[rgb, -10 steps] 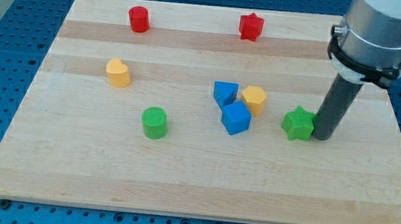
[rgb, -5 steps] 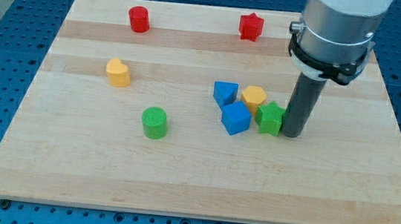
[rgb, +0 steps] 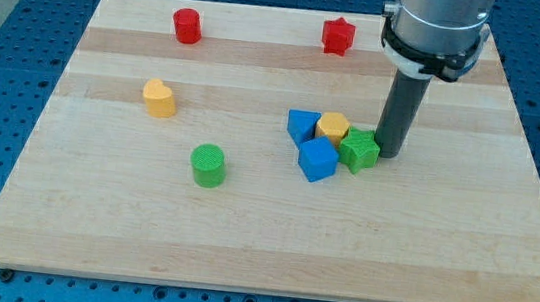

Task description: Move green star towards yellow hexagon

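The green star (rgb: 359, 149) lies right of the board's middle, touching the yellow hexagon (rgb: 333, 127) at its upper left and the blue cube (rgb: 316, 160) at its left. My tip (rgb: 387, 153) stands at the star's right edge, touching it. The dark rod rises from there to the grey arm body at the view's top.
A blue triangular block (rgb: 302, 125) sits left of the hexagon. A green cylinder (rgb: 208, 165) and a yellow heart (rgb: 159, 98) lie to the left. A red cylinder (rgb: 187, 26) and a red star (rgb: 337, 35) sit near the top of the wooden board (rgb: 91, 223).
My tip has moved left and slightly up, pushing the green star left until it rests against the yellow hexagon and blue cube. The hexagon has shifted slightly left.
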`<action>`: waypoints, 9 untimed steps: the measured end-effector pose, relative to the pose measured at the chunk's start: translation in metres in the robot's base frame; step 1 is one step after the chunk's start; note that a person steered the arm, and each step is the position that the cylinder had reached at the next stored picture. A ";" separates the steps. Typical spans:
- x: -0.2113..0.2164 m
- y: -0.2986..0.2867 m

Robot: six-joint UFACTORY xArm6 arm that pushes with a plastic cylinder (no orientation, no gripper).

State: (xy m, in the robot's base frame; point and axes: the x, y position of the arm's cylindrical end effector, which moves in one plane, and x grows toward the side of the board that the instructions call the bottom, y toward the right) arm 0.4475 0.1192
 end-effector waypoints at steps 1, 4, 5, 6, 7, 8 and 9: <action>0.000 0.000; -0.010 -0.001; -0.010 -0.001; -0.010 0.000; -0.011 0.000; -0.024 0.000; -0.025 0.000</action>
State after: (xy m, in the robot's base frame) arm 0.4226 0.1195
